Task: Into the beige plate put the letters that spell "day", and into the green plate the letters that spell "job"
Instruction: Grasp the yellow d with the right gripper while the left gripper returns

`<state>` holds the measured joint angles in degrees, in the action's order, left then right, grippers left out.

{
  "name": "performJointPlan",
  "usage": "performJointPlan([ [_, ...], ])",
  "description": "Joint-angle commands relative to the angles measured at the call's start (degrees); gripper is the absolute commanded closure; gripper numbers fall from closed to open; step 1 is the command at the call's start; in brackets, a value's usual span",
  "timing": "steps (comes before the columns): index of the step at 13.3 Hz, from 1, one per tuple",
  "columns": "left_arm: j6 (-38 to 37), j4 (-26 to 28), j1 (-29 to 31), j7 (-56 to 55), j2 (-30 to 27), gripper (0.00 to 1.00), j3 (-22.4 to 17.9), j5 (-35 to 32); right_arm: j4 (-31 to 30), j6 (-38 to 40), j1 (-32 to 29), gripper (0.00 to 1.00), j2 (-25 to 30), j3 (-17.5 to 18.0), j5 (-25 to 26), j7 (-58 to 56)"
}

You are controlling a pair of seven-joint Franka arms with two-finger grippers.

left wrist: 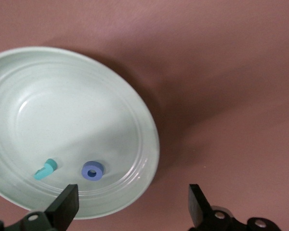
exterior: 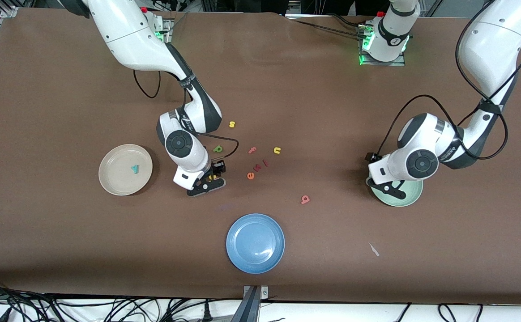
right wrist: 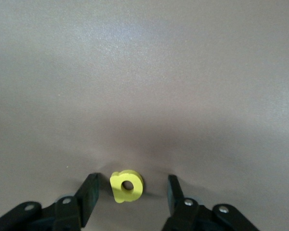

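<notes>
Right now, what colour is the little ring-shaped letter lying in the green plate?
Blue. The ring-shaped o lies in the green plate beside a teal j, clearest in the left wrist view.

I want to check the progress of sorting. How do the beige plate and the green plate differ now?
The beige plate holds one letter, a teal y; the green plate holds two, a teal j and a blue o. The beige plate lies toward the right arm's end of the table, the green plate toward the left arm's end. The left hand, open, is over the green plate's edge; no hand is over the beige plate. Both are round with a raised rim.
</notes>
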<state>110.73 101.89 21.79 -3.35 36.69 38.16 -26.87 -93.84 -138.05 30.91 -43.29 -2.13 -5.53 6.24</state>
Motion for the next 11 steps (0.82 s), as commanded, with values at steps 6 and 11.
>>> performJointPlan([
  [6,-5.0,-6.0,-0.5,0.4,-0.8,0.0,7.0,-0.3,1.4,-0.1,0.6,0.54,-1.2,-0.2,-0.4,0.4],
  [11,-4.6,-12.6,-5.5,0.4,3.6,0.0,6.8,0.1,1.4,-0.1,0.7,0.58,-1.2,-0.2,-0.7,0.6],
])
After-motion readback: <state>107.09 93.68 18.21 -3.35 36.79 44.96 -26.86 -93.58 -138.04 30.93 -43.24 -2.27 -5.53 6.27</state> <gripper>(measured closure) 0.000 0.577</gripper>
